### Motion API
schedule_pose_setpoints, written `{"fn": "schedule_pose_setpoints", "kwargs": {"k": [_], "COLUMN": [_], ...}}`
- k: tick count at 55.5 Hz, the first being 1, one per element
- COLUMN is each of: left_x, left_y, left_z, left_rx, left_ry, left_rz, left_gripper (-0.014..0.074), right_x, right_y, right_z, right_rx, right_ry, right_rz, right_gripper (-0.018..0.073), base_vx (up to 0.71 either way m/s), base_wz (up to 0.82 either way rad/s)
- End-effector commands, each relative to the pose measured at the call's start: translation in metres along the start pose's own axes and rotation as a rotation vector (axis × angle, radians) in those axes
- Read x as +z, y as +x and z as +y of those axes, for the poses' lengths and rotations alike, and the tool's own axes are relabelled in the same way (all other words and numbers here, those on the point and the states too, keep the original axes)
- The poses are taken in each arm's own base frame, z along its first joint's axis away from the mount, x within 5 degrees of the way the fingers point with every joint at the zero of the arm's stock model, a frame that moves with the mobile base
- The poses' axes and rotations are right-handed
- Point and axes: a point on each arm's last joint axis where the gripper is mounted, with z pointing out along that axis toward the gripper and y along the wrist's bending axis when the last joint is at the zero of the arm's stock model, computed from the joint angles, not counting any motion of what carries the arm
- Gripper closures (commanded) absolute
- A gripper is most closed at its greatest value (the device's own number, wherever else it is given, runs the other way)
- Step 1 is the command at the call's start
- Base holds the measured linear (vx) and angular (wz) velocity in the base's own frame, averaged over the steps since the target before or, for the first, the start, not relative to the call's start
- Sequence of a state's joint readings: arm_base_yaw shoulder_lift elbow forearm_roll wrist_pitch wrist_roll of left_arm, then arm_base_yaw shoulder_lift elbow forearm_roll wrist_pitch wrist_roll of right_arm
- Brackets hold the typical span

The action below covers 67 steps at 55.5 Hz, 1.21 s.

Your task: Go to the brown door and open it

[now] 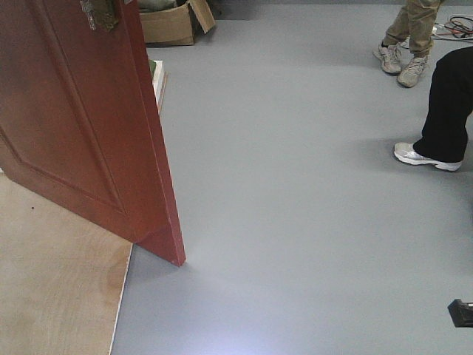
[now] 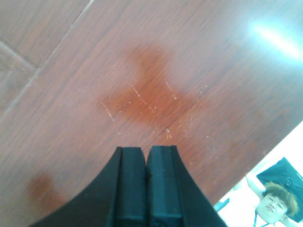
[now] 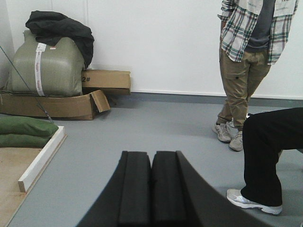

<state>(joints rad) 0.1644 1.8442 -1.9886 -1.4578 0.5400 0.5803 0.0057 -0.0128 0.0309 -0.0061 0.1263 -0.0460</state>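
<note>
The brown door (image 1: 81, 118) stands swung open at the left of the front view, its free edge reaching the grey floor. A brass lock plate (image 1: 100, 13) shows at its top edge. In the left wrist view the door's glossy reddish wood (image 2: 151, 85) fills the picture just beyond my left gripper (image 2: 146, 150), which is shut with nothing between its pads; whether the tips touch the wood I cannot tell. My right gripper (image 3: 152, 155) is shut and empty too, pointing across the floor away from the door.
Two people stand at the right: one in tan trousers (image 3: 241, 75), one in black trousers (image 3: 270, 151) with white shoes (image 1: 425, 157). Cardboard boxes (image 3: 57, 105) and a wrapped bundle (image 3: 45, 66) sit by the white wall. A plywood platform (image 1: 52, 288) lies under the door.
</note>
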Motion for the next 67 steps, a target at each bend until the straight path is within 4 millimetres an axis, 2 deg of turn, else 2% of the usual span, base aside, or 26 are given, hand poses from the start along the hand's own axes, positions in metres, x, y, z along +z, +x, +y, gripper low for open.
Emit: {"fn": "schedule_pose_setpoints", "kwargs": {"k": [1, 67], "left_x": [-0.0151, -0.0150], "left_y": [-0.0192, -0.0190], "left_z": [-0.0352, -0.0351], "left_rx": [0.004, 0.003], "left_ry": [0.070, 0.071], "left_rz": [-0.078, -0.076], "left_gripper": [0.0600, 0.0600], "right_x": [-0.0007, -0.0007], "right_y": [-0.0059, -0.0059], "right_z": [-0.0003, -0.0003], "right_rx": [-0.010, -0.010], "right_ry": [0.005, 0.005], "right_rz": [-0.084, -0.084], "right_gripper": [0.0559, 0.0559], "base_vx": [0.00, 0.03], "base_wz": [0.00, -0.02]}}
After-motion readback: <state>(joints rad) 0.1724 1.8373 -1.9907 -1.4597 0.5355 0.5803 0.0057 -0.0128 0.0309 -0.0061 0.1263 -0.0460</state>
